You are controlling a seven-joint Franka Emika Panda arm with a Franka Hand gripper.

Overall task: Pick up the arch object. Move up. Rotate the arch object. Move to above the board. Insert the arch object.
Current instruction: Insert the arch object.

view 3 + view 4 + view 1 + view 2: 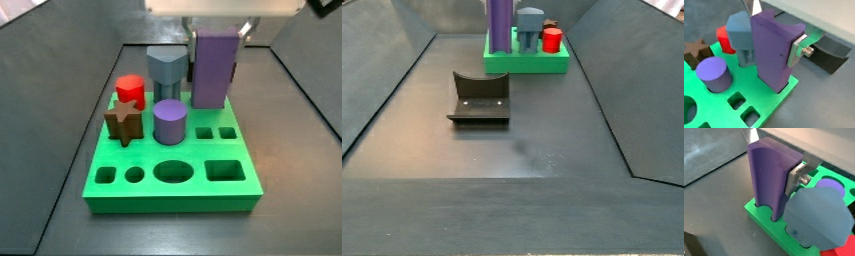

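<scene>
Wrist views both show the arch object [773,52] standing upright with its lower end sunk in a slot at the corner of the board [764,105]. The gripper [777,37] sits at the top of the block, and one silver finger [797,49] lies flat against its side; the opposite finger is hidden behind the block, so the fingers look closed on the arch object at its width. In a wrist view the two legs of the arch [769,180] reach down into the green slab [767,225].

In a side view the arch object [215,70] stands at the far right of the board [174,190], the tallest piece there. Just to its left is a grey-blue block [164,70], then a red piece [130,90] at the far left. Nearer stand a short purple cylinder [170,122] and a dark brown block [123,122]. Open holes fill the near rows.

In a side view the board [529,62] lies at the far end of the worktop [516,150], with the fixture [480,98] nearer and well apart from it.
</scene>
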